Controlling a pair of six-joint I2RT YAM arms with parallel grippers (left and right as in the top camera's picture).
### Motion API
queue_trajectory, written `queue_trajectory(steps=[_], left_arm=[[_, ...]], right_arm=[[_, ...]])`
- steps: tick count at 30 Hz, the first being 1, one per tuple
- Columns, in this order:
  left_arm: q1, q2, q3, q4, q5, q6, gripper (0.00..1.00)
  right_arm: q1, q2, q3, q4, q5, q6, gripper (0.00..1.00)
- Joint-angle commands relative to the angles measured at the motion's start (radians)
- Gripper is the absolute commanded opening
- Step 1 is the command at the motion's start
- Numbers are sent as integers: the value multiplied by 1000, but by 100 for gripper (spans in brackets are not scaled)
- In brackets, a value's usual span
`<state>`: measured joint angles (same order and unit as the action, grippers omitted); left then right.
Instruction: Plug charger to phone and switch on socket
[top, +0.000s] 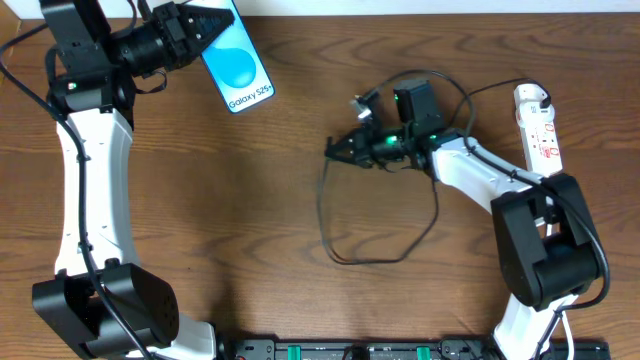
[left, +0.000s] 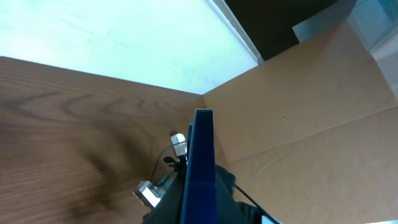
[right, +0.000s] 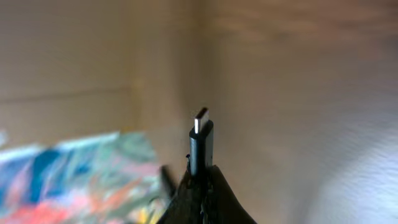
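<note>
The phone (top: 238, 60), with a blue screen reading "Galaxy S25+", is held off the table at the top left by my left gripper (top: 208, 30), which is shut on its upper end. In the left wrist view the phone (left: 200, 168) shows edge-on between the fingers. My right gripper (top: 345, 147) is shut on the charger's plug tip (right: 201, 144), which points to the back, well apart from the phone. The thin black charger cable (top: 340, 235) loops on the table below. The socket (top: 538, 125), a white power strip with red markings, lies at the far right.
A black block of the right arm, with cables, sits behind the right wrist. The right arm's base (top: 545, 250) stands at the lower right, the left arm's base (top: 100, 305) at the lower left. A cardboard wall (left: 311, 106) rises beyond the table.
</note>
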<state>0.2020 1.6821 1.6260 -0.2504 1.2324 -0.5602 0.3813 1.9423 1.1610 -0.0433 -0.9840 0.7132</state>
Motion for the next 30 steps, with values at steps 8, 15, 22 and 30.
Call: queue_trajectory(steps=[8,15,22,30], left_arm=[[5,0,10,10,32,10,7],[5,0,10,10,32,10,7],[5,0,10,9,32,10,7],[5,0,10,9,32,10,7]], right_arm=[[-24,6,2,-425,709,-78,1],[-21,6,2,-481,769,-78,8],[-20,6,2,-478,799,-36,61],[-13,7,2,-466,831,-3,61]])
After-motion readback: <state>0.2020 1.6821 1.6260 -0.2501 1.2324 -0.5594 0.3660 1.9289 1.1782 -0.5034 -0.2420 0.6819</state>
